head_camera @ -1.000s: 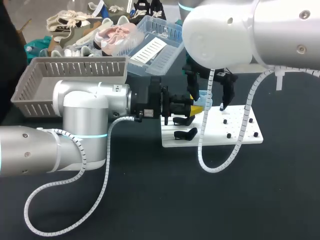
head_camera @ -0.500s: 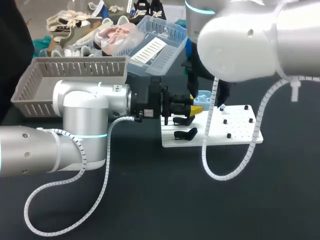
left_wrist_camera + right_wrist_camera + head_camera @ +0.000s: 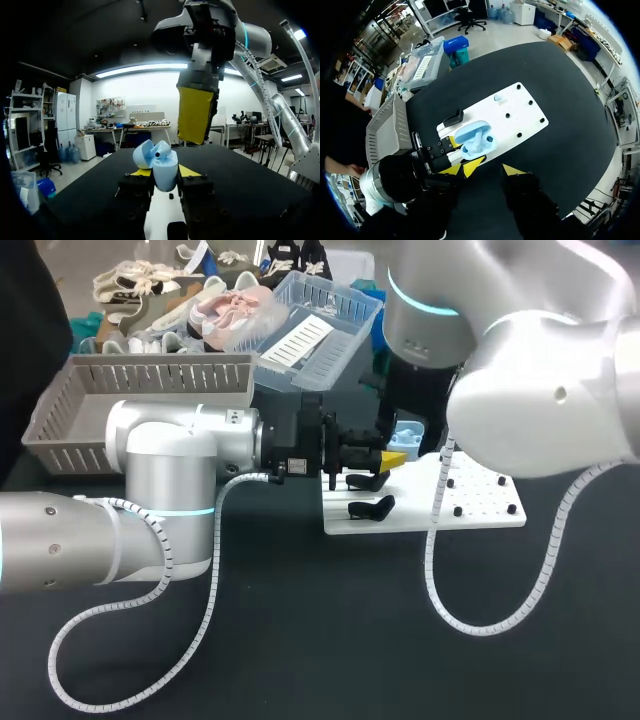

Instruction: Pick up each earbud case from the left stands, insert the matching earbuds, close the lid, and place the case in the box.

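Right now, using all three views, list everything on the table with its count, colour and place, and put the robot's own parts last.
earbud case: one, light blue, lid open, between the left gripper's fingers above the board
board: one, white, mid-table
stands: two, black, on the board's left end
pegs: several, black, on the board's right part
basket: one, grey, table's back left
table: one, black
left gripper: one, yellow-tipped, shut on the earbud case
right gripper: one, yellow-tipped, open, above the earbud case

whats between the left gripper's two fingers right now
The open blue earbud case sits between the fingers of the left gripper, touched from both sides. The left wrist view shows this most clearly.
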`<action>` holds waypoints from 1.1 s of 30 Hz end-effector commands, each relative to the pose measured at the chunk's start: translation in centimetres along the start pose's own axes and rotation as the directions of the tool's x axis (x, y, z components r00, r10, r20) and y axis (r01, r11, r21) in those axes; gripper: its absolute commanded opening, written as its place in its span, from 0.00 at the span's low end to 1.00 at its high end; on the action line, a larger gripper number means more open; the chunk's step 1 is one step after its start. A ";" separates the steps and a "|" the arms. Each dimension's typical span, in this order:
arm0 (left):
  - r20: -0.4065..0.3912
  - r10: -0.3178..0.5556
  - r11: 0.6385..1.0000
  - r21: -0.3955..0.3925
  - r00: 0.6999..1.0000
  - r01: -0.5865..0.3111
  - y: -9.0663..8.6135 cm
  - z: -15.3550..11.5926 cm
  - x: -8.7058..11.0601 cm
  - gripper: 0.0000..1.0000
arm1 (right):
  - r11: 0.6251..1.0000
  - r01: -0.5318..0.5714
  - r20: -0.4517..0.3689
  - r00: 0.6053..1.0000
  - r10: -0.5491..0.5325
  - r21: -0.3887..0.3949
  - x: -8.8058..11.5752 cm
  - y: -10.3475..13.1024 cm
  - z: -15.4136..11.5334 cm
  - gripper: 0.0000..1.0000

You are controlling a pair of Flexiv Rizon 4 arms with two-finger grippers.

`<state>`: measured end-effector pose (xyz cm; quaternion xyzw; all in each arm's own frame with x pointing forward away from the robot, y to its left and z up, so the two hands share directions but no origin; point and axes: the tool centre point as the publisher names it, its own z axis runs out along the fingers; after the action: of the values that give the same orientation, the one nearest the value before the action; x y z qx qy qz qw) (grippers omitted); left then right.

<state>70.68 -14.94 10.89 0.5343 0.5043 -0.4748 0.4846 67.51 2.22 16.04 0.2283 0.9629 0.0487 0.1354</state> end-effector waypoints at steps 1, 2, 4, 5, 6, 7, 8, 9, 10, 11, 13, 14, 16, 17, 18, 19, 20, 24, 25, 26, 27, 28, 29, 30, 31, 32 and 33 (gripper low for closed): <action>0.002 0.001 1.000 -0.001 1.000 -0.001 0.0 0.0 0.1 0.00 | 1.000 0.007 0.024 1.000 -0.007 -0.008 0.1 0.1 0.3 0.44; 0.002 0.001 1.000 -0.001 1.000 -0.001 0.0 0.0 0.1 0.00 | 1.000 0.014 0.030 0.999 -0.014 -0.002 0.0 0.1 0.4 0.43; 0.002 0.001 1.000 -0.001 1.000 -0.001 0.0 0.0 0.1 0.00 | 1.000 0.020 0.044 0.999 -0.021 0.006 -0.1 0.2 0.6 0.42; 0.002 0.001 1.000 -0.001 1.000 -0.001 0.0 0.0 0.1 0.00 | 1.000 0.021 0.043 0.999 -0.022 0.006 -0.2 0.3 0.6 0.42; 0.002 0.001 1.000 -0.001 1.000 -0.001 0.0 0.0 0.1 0.00 | 0.999 0.029 0.052 0.998 -0.030 0.012 -0.2 0.4 0.7 0.42; 0.002 0.001 1.000 -0.001 1.000 -0.001 0.0 0.0 0.1 0.00 | 0.999 0.033 0.061 0.998 -0.034 0.018 -0.3 0.4 0.7 0.41; 0.002 0.001 1.000 -0.001 1.000 -0.001 0.0 0.0 0.1 0.00 | 0.999 0.034 0.061 0.998 -0.035 0.018 -0.4 0.5 0.8 0.41; 0.002 0.001 1.000 -0.001 1.000 -0.001 0.0 0.0 0.1 0.00 | 0.999 0.036 0.064 0.997 -0.037 0.019 -0.5 0.5 0.8 0.41; 0.002 0.001 1.000 -0.001 1.000 -0.001 0.0 0.0 0.1 0.00 | 0.999 0.038 0.066 0.997 -0.039 0.021 -0.6 0.6 0.9 0.40; 0.002 0.001 1.000 -0.001 1.000 -0.001 0.0 0.0 0.1 0.00 | 0.999 0.040 0.069 0.997 -0.041 0.023 -0.6 0.6 0.9 0.40; 0.002 0.001 1.000 -0.001 1.000 -0.001 0.0 0.0 0.1 0.00 | 0.999 0.041 0.070 0.997 -0.042 0.025 -0.8 0.7 1.0 0.39; 0.002 0.001 1.000 -0.001 1.000 -0.001 0.0 0.0 0.1 0.00 | 0.999 0.043 0.070 0.997 -0.044 0.026 -0.8 0.7 1.0 0.39; 0.002 0.001 1.000 -0.001 1.000 -0.001 0.0 0.0 0.1 0.00 | 0.998 0.046 0.070 0.996 -0.048 0.030 -1.0 0.8 1.1 0.38; 0.002 0.001 1.000 -0.001 1.000 -0.001 0.0 0.0 0.1 0.00 | 0.998 0.047 0.070 0.996 -0.049 0.032 -1.0 0.8 1.2 0.36; 0.002 0.001 1.000 -0.001 1.000 -0.001 0.0 0.0 0.1 0.00 | 0.998 0.048 0.070 0.996 -0.050 0.032 -1.1 0.8 1.2 0.35; 0.002 0.001 1.000 -0.001 1.000 -0.001 0.0 0.0 0.1 0.00 | 0.998 0.048 0.070 0.996 -0.050 0.033 -1.2 0.9 1.2 0.35; 0.002 0.001 1.000 -0.001 1.000 -0.001 0.0 0.0 0.1 0.00 | 0.998 0.048 0.070 0.996 -0.051 0.034 -1.2 0.9 1.3 0.35; 0.002 0.001 1.000 -0.001 1.000 -0.001 0.0 0.0 0.1 0.00 | 0.998 0.050 0.069 0.996 -0.053 0.039 -1.5 1.1 1.4 0.35; 0.002 0.001 1.000 -0.001 1.000 -0.001 0.0 0.0 0.1 0.00 | 0.998 0.051 0.069 0.996 -0.053 0.041 -1.6 1.1 1.4 0.35; 0.002 0.001 1.000 -0.001 1.000 -0.001 0.0 0.0 0.1 0.00 | 0.998 0.051 0.068 0.996 -0.054 0.042 -1.6 1.1 1.5 0.34; 0.002 0.001 1.000 -0.001 1.000 -0.001 0.0 0.0 0.1 0.00 | 0.998 0.052 0.067 0.996 -0.055 0.043 -1.7 1.1 1.5 0.33; 0.002 0.001 1.000 -0.001 1.000 -0.001 0.0 0.0 0.1 0.00 | 0.998 0.052 0.066 0.996 -0.055 0.045 -1.7 1.2 1.5 0.32; 0.002 0.001 1.000 -0.001 1.000 -0.001 0.0 0.0 0.1 0.00 | 0.998 0.053 0.065 0.996 -0.056 0.046 -1.7 1.2 1.5 0.31; 0.002 0.001 1.000 -0.001 1.000 -0.001 0.0 0.0 0.1 0.00 | 0.997 0.053 0.064 0.996 -0.056 0.047 -1.8 1.2 1.6 0.30; 0.002 0.001 1.000 -0.001 1.000 -0.001 0.0 0.0 0.1 0.00 | 0.997 0.053 0.064 0.996 -0.056 0.048 -1.8 1.2 1.6 0.29; 0.002 0.001 1.000 -0.001 1.000 -0.001 0.0 0.0 0.1 0.00 | 0.997 0.052 0.063 0.996 -0.055 0.049 -1.9 1.2 1.6 0.28; 0.002 0.001 1.000 -0.001 1.000 -0.001 0.0 0.0 0.1 0.00 | 0.997 0.052 0.063 0.997 -0.055 0.049 -1.9 1.2 1.6 0.26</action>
<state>70.68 -14.94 10.89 0.5343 0.5043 -0.4748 0.4846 69.80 2.36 15.08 0.2072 0.9641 0.0168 0.1650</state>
